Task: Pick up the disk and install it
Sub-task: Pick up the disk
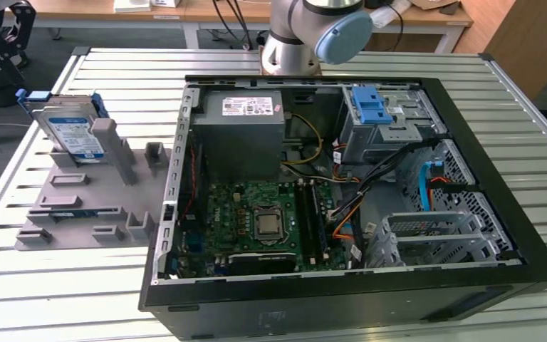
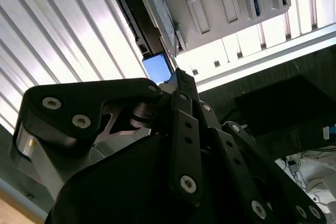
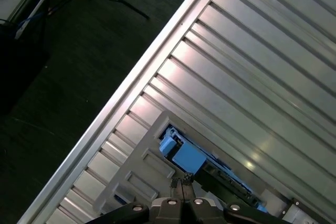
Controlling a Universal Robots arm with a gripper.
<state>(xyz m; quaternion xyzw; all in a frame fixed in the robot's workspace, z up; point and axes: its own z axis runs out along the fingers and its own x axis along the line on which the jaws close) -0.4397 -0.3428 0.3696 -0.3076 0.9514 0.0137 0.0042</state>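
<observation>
disk (image 1: 74,135) upright in grey holder (image 1: 76,214) | label blue-white, unreadable | tool (image 3: 182,182) closed, empty, near disk

place: robotics lab | evidence: slatted aluminium bench (image 1: 65,299), open PC case (image 1: 350,303) (wooden desks (image 1: 83,8) behind)

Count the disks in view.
1. The disk stands on edge in the grey holder at the exterior view's left, outside the case. More could sit hidden in the case's bays.

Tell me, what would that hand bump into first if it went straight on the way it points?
Most likely the disk, its blue end just ahead of the hand; depth is unclear.
</observation>
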